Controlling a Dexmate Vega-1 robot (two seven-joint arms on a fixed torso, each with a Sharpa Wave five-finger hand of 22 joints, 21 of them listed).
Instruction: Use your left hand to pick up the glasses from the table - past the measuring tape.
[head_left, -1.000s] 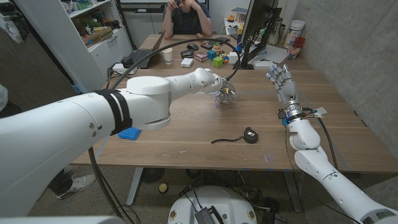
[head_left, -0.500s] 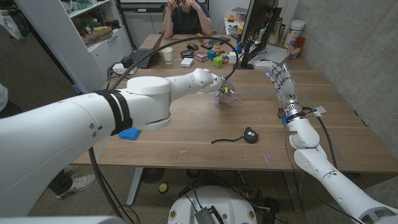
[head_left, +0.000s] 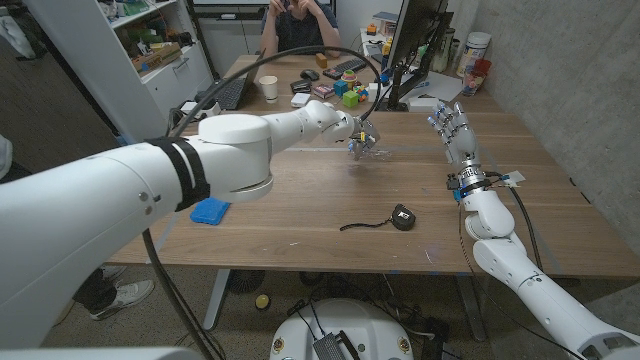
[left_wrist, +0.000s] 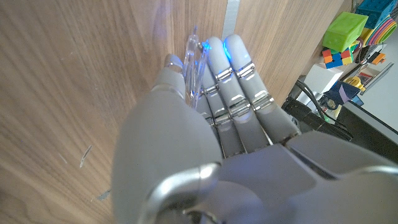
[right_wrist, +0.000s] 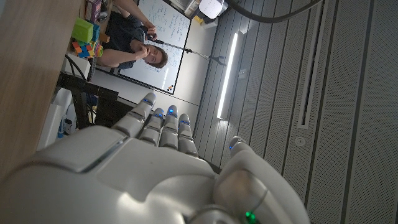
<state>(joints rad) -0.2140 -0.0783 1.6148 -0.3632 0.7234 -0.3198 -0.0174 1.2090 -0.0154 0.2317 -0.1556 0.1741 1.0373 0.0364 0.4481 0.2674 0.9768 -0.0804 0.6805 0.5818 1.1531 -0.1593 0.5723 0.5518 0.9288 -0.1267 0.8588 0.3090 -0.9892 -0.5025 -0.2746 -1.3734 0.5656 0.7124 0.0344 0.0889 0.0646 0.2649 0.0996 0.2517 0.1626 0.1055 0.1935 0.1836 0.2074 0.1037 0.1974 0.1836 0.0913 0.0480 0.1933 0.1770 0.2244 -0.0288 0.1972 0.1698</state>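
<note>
My left hand (head_left: 358, 136) is out over the middle of the far table and holds clear-framed glasses (head_left: 366, 150), lifted a little above the wood. In the left wrist view the clear glasses (left_wrist: 192, 62) are pinched between the thumb and the straight fingers (left_wrist: 233, 74) of my left hand (left_wrist: 217, 118). The black measuring tape (head_left: 402, 216), with its strap trailing to the left, lies nearer to me on the table. My right hand (head_left: 453, 130) stands upright at the right with its fingers apart and nothing in it; its palm (right_wrist: 155, 162) shows in the right wrist view.
A blue flat object (head_left: 208, 212) lies near the left front of the table. Past the glasses, the back of the table holds a white cup (head_left: 269, 88), coloured blocks (head_left: 350, 95) and a monitor (head_left: 415, 40). A person (head_left: 297, 25) sits behind it.
My left hand has risen slightly and moved a bit farther away with the glasses in it. The right hand and the measuring tape have stayed still.
</note>
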